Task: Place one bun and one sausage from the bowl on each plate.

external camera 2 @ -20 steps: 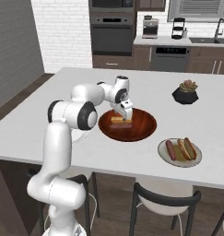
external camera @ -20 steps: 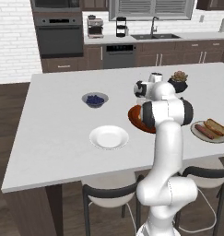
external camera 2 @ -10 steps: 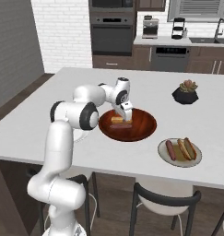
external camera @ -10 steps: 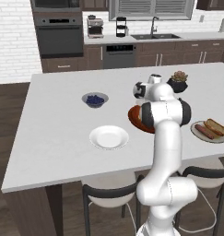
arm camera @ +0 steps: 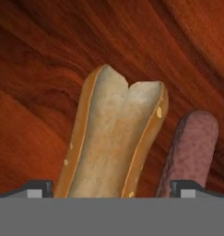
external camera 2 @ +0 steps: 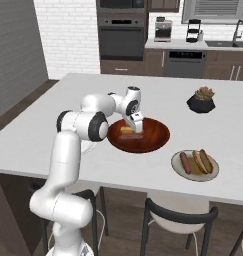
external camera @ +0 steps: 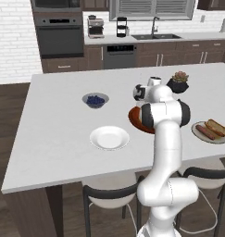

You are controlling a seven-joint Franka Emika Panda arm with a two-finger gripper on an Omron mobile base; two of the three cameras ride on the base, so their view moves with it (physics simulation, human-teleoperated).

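The gripper is hanging low inside the bowl, its open jaws around the bun. The sausage is lying just beside, crowding one finger's side.

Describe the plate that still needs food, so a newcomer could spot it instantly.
On the white island counter, look toward the front edge, just left of the wooden bowl. The white plate sits there bare; the cream-rimmed plate already carries a bun and sausage.

A home kitchen: built-in black wall oven, steel sink with faucet, dark wood cabinets, white brick wall, black stools.
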